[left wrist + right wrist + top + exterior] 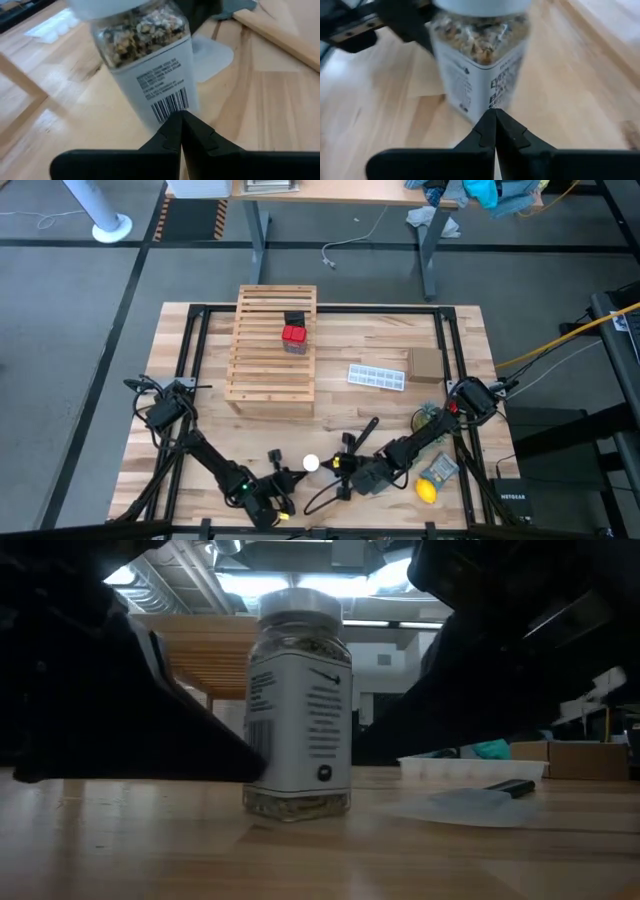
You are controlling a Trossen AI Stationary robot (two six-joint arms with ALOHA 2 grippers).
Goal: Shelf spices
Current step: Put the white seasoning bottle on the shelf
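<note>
Left gripper (180, 131): fingers pressed together, empty, tips just short of the clear jar (145, 60). Right gripper (495, 131): fingers likewise together, at the jar's opposite side. Jar upright on counter (380, 345), white lid (311, 464) on, holding mixed seasoning. Farther back, red box (294, 336) and black container (294, 319) sit on the shelf (260, 360).

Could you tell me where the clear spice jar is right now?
In the high view the jar stands upright near the table's front edge, between the shut left gripper and right gripper.
</note>
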